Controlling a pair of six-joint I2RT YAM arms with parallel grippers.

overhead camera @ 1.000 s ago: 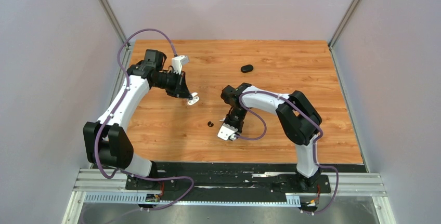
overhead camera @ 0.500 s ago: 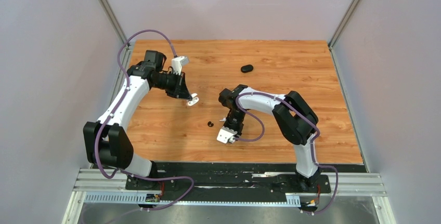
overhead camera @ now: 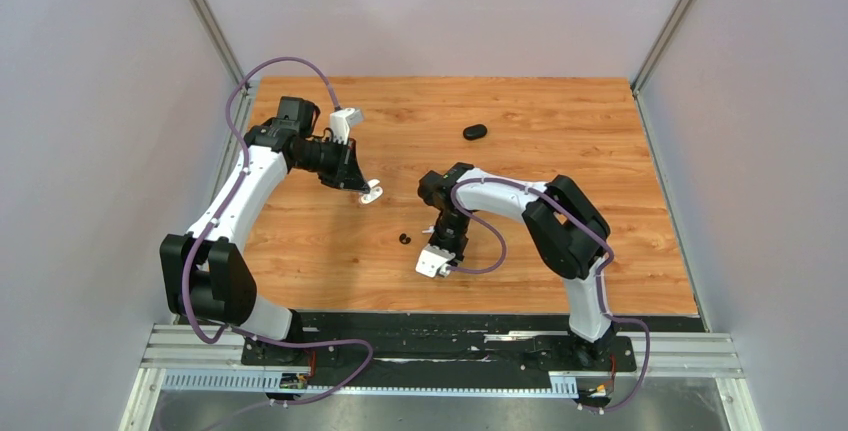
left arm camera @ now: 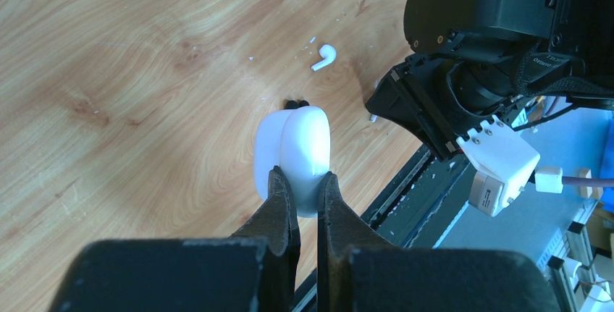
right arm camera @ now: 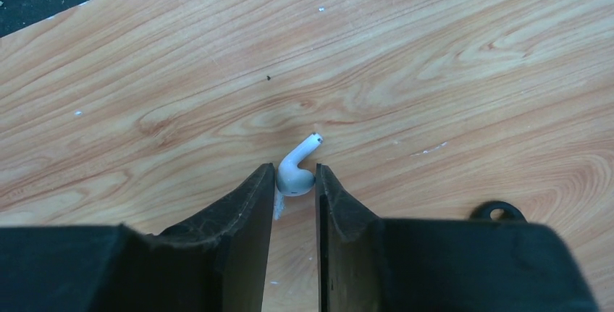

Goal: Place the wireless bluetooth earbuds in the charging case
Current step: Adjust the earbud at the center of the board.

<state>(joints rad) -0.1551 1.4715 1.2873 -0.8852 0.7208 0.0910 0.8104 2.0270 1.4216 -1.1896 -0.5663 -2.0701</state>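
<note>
Where my right gripper (right arm camera: 293, 173) meets the bench (overhead camera: 560, 121), its jaws stand narrowly apart astride a white earbud (right arm camera: 295, 176) lying there. A black earbud (overhead camera: 404, 239) lies near it, to the left. Farther back, my left gripper (left arm camera: 304, 176) is clamped on a white case (left arm camera: 304, 138), clear of the bench. A black oval item (overhead camera: 474, 132) lies beyond.

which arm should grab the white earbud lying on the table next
Right. The right fingers flank the white earbud on the table; the left fingers are shut on the white case, away from it.
</note>
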